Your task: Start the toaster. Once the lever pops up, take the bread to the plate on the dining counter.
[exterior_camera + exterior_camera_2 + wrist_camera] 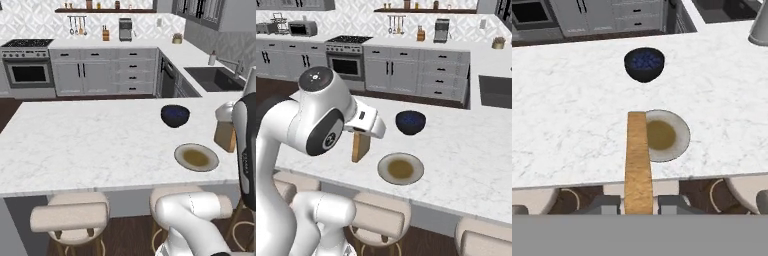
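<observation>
Left base view: the bread (225, 136) hangs above the dining counter (90, 145), near the plate (196, 157). Right base view: it hangs on edge beside the plate. Hand view: the gripper (638, 204) clamps its broad faces; light, stiff, probably crumbly, it likely suits a gentle pinch.

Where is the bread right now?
The bread is clamped in the gripper, hanging edge-on above the dining counter, beside the plate.
</observation>
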